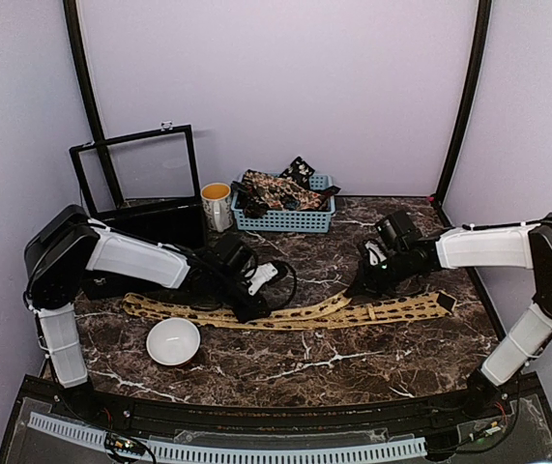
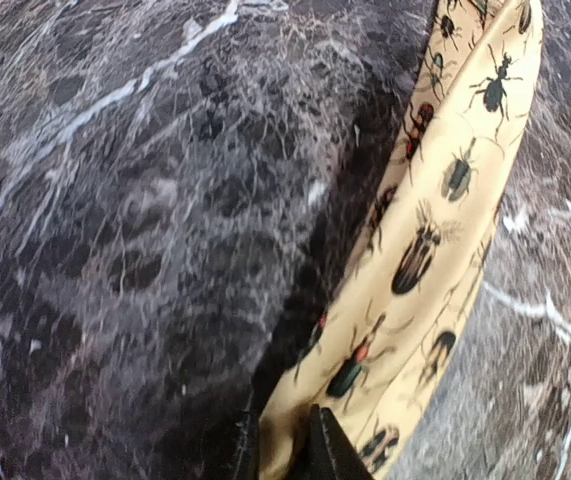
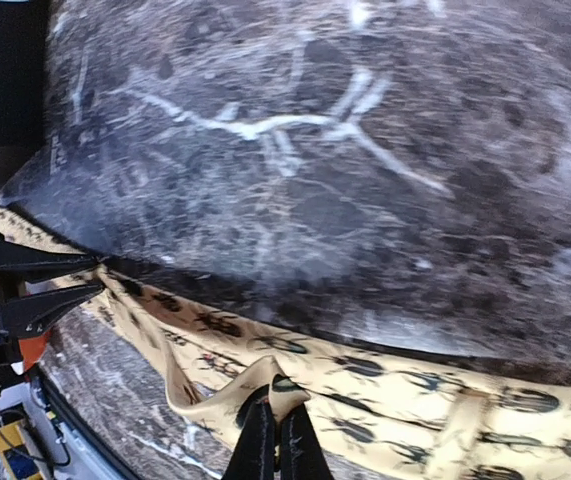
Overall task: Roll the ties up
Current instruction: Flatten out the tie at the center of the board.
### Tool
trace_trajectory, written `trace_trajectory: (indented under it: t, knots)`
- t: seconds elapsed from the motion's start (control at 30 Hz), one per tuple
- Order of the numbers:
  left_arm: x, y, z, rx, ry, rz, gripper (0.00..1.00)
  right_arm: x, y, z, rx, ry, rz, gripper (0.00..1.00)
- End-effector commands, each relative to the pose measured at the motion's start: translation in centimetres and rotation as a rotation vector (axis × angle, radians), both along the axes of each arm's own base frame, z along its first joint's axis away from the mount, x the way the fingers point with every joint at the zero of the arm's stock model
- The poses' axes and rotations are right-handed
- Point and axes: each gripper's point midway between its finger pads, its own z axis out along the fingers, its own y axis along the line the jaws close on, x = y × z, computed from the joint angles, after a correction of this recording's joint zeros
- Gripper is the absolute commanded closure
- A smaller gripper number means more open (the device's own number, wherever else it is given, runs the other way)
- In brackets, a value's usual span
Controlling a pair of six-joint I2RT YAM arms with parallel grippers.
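The white-and-black left arm (image 1: 130, 256) is stretching inward and low, with the left claw (image 1: 250, 311) pointing down and part open just over the mustard-yellow beetle-printed fabric tie (image 1: 305, 315). The right arm (image 1: 483, 246) is reaching inward too, with the right claw (image 1: 358, 288) gripping a raised fold, jaws together.

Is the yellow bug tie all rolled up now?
No, the yellow tie lies stretched out in a long flat strip across the marble table.

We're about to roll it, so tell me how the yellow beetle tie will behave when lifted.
Probably floppy: the tie puckers into a soft fold where the right gripper pinches it. Likely light and thin, since it lies flat along the table. It may slide on the polished marble.
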Motion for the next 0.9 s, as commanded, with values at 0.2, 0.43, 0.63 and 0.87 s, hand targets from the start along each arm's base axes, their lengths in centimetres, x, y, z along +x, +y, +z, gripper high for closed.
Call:
trace_trajectory:
  t: [0.2, 0.43, 0.63, 0.87]
  knots:
    - [-2.7, 2.3, 1.2, 0.073, 0.029, -0.069, 0.44, -0.3, 1.1, -0.4, 0.041, 0.026, 0.037, 0.57]
    - [-0.5, -3.4, 5.8, -0.087, -0.045, -0.053, 0.3, 0.2, -4.8, 1.2, 0.028, -0.015, -0.09, 0.6]
    - [0.5, -6.5, 3.2, -0.029, 0.034, -0.085, 0.35, -1.7, -6.5, -2.0, -0.093, 0.079, -0.042, 0.73]
    - [-1.4, -3.5, -1.1, 0.115, 0.12, -0.081, 0.41, -2.6, -5.7, -3.9, -0.054, 0.124, -0.014, 0.74]
